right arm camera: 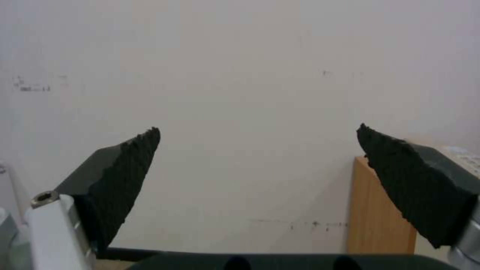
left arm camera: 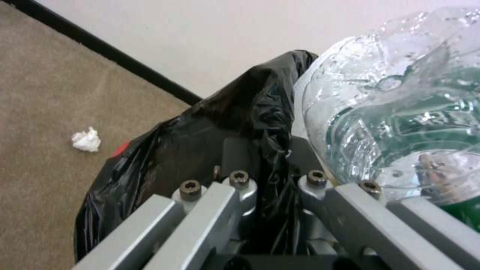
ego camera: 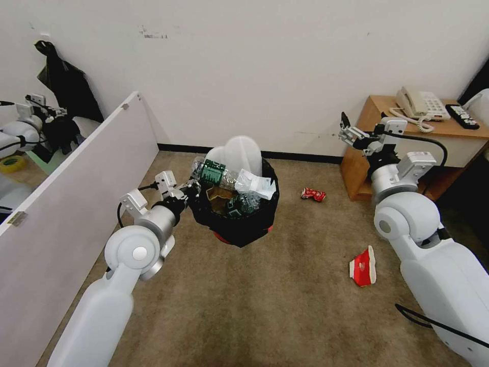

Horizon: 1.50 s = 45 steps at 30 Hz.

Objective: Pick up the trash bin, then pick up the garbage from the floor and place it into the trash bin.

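Head view, left gripper [ego camera: 192,189]: closed on the near-left rim of the trash bin [ego camera: 239,224], pinching the black bag there; the bin looks lifted clear of the floor [ego camera: 265,306], red base showing under the bag.
Head view, bin contents: clear bottles with green labels [ego camera: 211,172], white slippers [ego camera: 239,153] standing up at the far side, white wrapper [ego camera: 254,183], brown paper; heaped above the rim.
Head view, litter on carpet: crushed red can [ego camera: 313,194] right of the bin, toward the wall; red-white carton [ego camera: 363,266] nearer and further right, well apart from the bin.
Head view, right gripper [ego camera: 347,130]: raised at the right, in front of the wooden side table [ego camera: 367,168]; nothing between the fingers.
Head view, surroundings: phone [ego camera: 418,106] and remote [ego camera: 461,116] on the table; white partition board [ego camera: 76,188] along the left.

Left wrist view, grip: black bag [left arm camera: 200,150] bunched between the two dark fingers [left arm camera: 235,153], which stand close together on it.
Left wrist view, bottle [left arm camera: 395,112]: clear, crumpled, green label inside, just beside the pinched rim.
Left wrist view, floor: white paper wad [left arm camera: 86,139] lies on the carpet beyond the bin, near the black skirting.

Right wrist view, fingers [right arm camera: 120,180]: spread wide apart, empty, facing the white wall; table edge [right arm camera: 380,210] behind the one finger.
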{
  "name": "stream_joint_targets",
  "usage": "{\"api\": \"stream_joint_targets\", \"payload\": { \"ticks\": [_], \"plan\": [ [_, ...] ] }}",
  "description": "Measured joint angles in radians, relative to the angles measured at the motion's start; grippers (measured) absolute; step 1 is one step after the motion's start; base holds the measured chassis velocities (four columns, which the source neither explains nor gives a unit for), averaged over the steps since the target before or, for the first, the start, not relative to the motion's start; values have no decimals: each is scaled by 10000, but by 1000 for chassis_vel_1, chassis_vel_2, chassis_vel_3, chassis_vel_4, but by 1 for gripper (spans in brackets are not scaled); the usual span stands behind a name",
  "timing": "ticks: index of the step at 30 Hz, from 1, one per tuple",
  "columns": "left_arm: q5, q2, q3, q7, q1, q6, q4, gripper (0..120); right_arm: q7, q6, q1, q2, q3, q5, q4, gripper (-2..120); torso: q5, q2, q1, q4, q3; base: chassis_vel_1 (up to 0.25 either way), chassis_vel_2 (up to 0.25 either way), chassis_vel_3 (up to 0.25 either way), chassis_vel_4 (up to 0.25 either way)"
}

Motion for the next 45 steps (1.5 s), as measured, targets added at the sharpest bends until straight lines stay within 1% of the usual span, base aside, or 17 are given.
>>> {"api": "stream_joint_targets", "payload": {
  "ticks": [11,26,37,45],
  "plan": [
    [26,2,-5,5,4,0,-42,4,-330,441,8,83,9,-543,-28,100,1,0,0,0,0,0,0,0,0],
    [63,2,-12,32,12,0,-42,4,-586,717,62,165,33,-624,-72,100,1,0,-1,-1,-1,0,0,0,0],
    [83,-2,-6,40,-5,-2,-26,4,-623,942,50,169,5,-726,-176,100,2,-1,1,-1,3,-101,86,94,-87],
    [81,0,15,40,-6,-6,-23,4,-648,961,106,175,-52,-670,-176,100,1,0,0,-1,-1,0,0,0,0]
  ]
}}
